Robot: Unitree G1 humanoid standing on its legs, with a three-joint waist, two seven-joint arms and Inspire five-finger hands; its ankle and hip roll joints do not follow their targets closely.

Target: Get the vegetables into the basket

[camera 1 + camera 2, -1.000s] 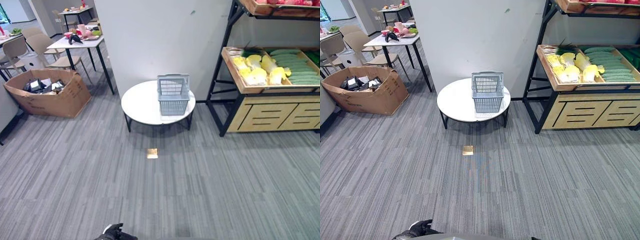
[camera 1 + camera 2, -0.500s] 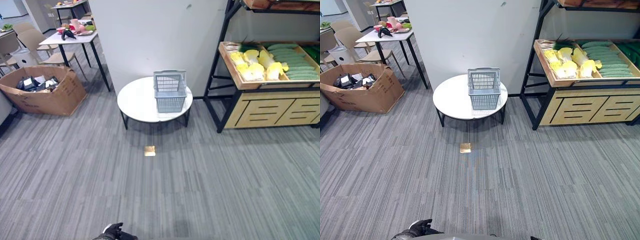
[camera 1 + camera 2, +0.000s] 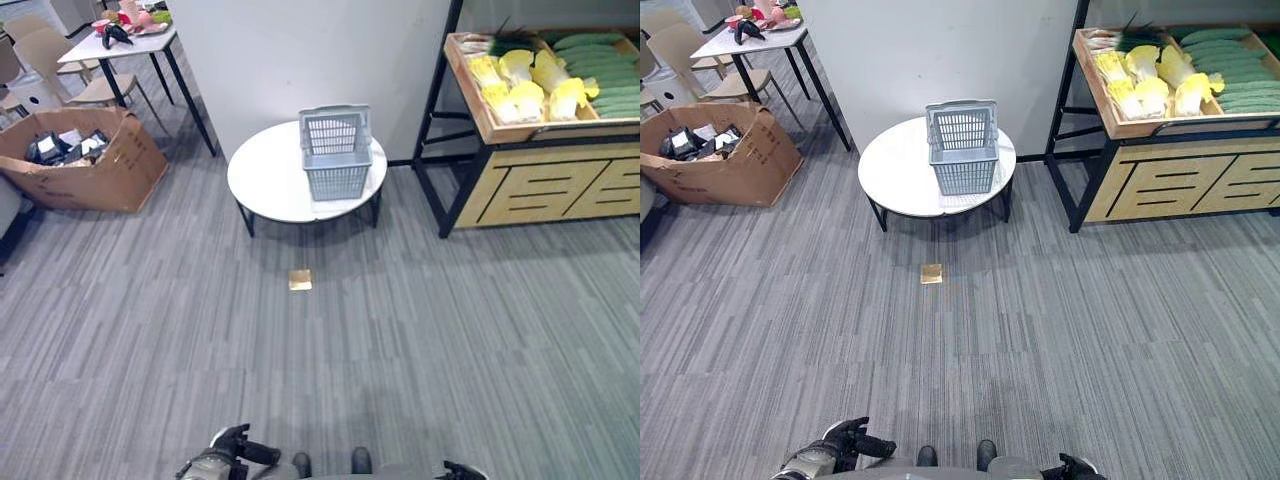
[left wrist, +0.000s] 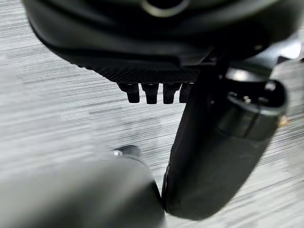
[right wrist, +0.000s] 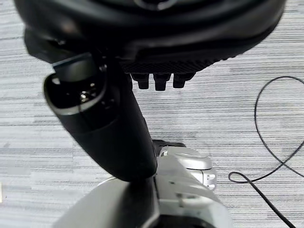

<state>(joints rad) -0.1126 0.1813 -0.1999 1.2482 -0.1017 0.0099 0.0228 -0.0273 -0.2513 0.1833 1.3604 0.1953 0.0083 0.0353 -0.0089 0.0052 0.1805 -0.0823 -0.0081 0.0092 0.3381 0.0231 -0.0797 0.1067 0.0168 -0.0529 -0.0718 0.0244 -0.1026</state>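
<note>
Two dark hands sit low at the near edge of the head views, the left hand (image 3: 232, 452) at the lower left and the right hand (image 3: 1072, 468) at the lower right, both well apart from everything the task concerns. In its wrist view the left hand (image 4: 156, 90) has its fingers in a loose, fairly straight row with the thumb (image 4: 213, 156) standing out beside them, and nothing is held between them; the right hand (image 5: 159, 78) looks the same in its own wrist view, fingers relaxed, thumb (image 5: 102, 128) free, holding nothing, with grey carpet past it. Ahead, a round white tabletop (image 3: 270, 185) on dark legs stands before a white wall (image 3: 300, 50), and a grey mesh basket (image 3: 336, 153) stands upright on its far right part (what lies inside it cannot be made out). The vegetables are on a wooden shelf unit (image 3: 540, 190) to the right of the tabletop: yellow-white cabbages (image 3: 530, 85) in a slanted tray, with green cucumbers (image 3: 600, 70) just beside them further right. A small tan square (image 3: 300, 280) lies on the carpet floor (image 3: 400, 330) near the tabletop. At the far left are an open cardboard box (image 3: 80, 160) of dark items and a white table (image 3: 115, 45) with chairs.
</note>
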